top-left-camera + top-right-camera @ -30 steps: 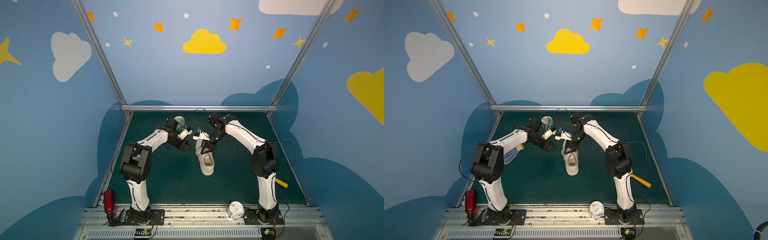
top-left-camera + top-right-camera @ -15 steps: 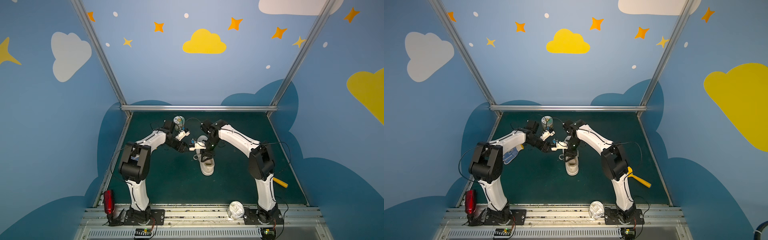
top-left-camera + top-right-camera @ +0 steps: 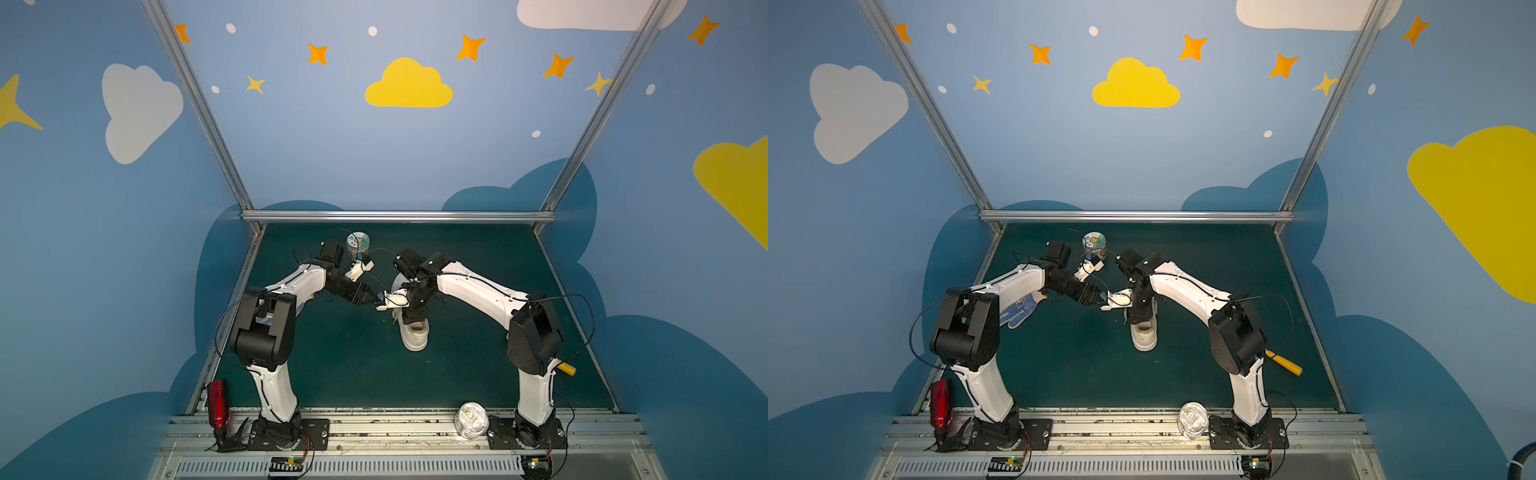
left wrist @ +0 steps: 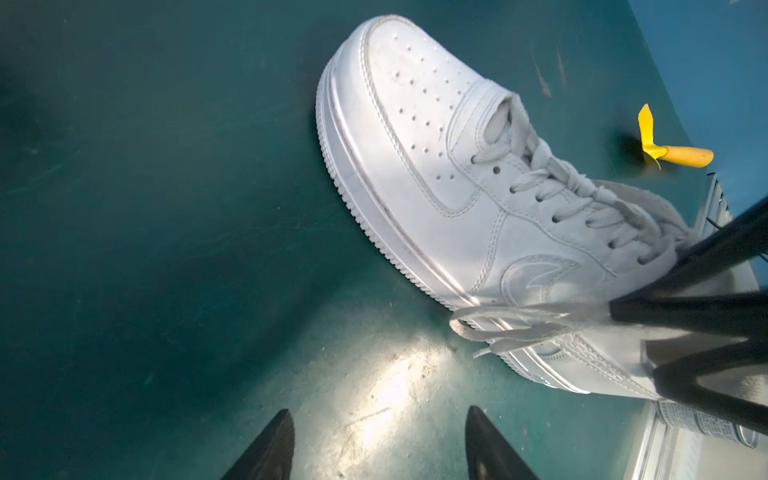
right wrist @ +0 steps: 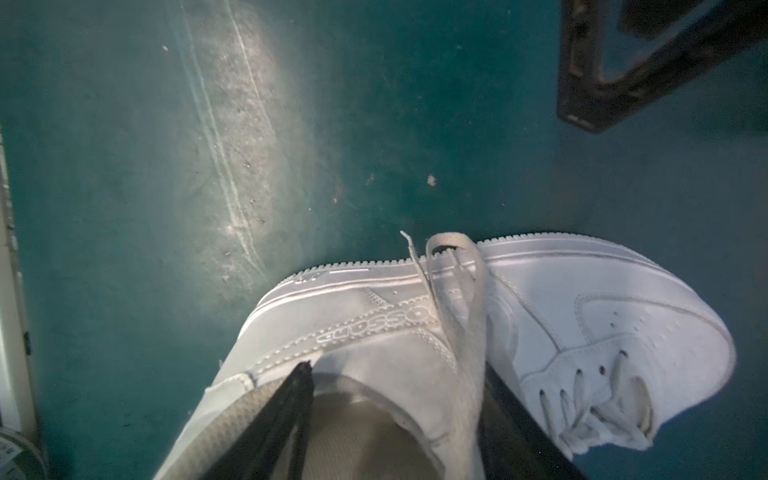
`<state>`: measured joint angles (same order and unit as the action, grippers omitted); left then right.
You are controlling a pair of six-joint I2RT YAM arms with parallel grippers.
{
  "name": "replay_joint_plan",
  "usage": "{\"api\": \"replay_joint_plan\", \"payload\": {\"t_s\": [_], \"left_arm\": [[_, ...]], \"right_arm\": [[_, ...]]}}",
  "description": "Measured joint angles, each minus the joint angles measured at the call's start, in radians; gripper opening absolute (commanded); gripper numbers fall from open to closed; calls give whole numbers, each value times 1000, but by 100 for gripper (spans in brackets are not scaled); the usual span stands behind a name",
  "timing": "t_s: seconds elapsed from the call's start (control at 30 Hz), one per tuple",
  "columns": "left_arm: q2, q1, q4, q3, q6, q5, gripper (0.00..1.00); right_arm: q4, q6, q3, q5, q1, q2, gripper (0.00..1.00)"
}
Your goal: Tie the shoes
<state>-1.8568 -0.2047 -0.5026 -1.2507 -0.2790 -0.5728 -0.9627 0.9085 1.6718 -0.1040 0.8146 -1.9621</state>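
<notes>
Left of centre in a top view, the left gripper (image 3: 370, 297) is hovering beside the sneaker (image 3: 414, 334), jaws apart and empty, probably placed to take a lace. At centre, the sneaker is sitting on the mat (image 3: 332, 374); the right gripper (image 5: 395, 386) is straddling its collar, jaws spread, a lace loop (image 5: 457, 299) lying against one finger.

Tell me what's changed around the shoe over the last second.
The right gripper came nearer and lower, to the sneaker's collar. Its jaws stand open there, a lace loop draped alongside. The left gripper, open beside the sneaker, and the sneaker itself barely moved.
</notes>
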Motion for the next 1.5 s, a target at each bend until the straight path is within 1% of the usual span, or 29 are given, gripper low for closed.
{"api": "replay_joint_plan", "payload": {"t_s": [0.17,0.3,0.5,0.67,0.9,1.07,1.3,1.5], "left_arm": [[0,2,14,2,14,-1,66],[0,2,27,2,18,-5,67],[10,2,39,5,18,-22,66],[67,0,109,81,26,-100,64],[84,-22,175,119,48,-182,65],[86,-48,275,166,95,-229,66],[87,-73,483,275,189,-278,68],[87,-91,610,282,225,-293,69]], "right_arm": [[31,-24,-15,61,10,8,64],[73,-37,-34,64,9,17,66],[182,-53,-45,-28,-24,24,67],[227,-60,-56,-79,-47,34,67],[261,-78,-158,-133,-52,93,67],[268,-97,-176,-179,-65,128,66],[283,-121,-212,-238,-98,156,65],[286,-123,-214,-259,-109,157,64]]}}
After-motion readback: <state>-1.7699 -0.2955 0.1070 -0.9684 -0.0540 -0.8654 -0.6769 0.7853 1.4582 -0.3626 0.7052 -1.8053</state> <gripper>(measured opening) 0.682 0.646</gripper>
